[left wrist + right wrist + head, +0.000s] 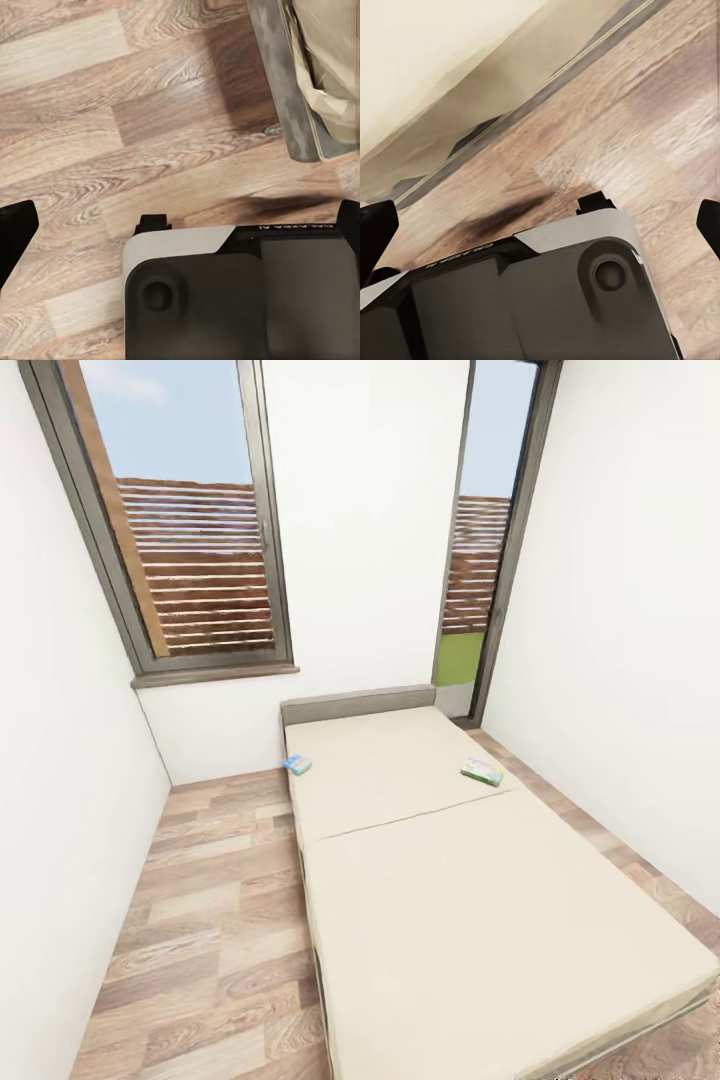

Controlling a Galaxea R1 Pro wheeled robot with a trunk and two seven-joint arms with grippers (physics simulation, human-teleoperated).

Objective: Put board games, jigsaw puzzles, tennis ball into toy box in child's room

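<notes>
Wrist views, both arms floorward, fingers (15,225) apparently spread

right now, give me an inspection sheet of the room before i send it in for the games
surface: bed, two cream mattresses end to end, grey headboard under the wall.
job's things: blue board game at the far mattress's left edge; white-green-yellow board game near its right edge; both lying flat.
clutter: nothing seen.
grippers: left gripper and right gripper both open, pointing at the wood-plank floor, holding nothing.
cables: nothing seen.
surroundings: white walls, a large window with a slatted fence outside, a narrow glazed door.
</notes>
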